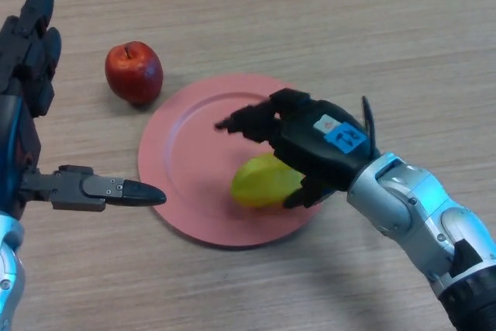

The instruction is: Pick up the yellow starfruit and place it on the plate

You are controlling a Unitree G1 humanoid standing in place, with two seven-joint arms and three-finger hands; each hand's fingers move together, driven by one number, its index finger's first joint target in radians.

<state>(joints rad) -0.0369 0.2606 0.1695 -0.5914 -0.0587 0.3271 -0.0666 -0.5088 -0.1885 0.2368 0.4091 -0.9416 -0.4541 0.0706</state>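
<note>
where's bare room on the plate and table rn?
Free: plate's left half, between apple and left hand; bare table beyond the plate's far rim; near edge below the plate. Crowded: plate's right side, where the right hand covers the starfruit.

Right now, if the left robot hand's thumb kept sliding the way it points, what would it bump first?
Probably the pink plate. The left robot hand has its thumb aimed right at the plate's left rim, though height above the table is unclear.
</note>
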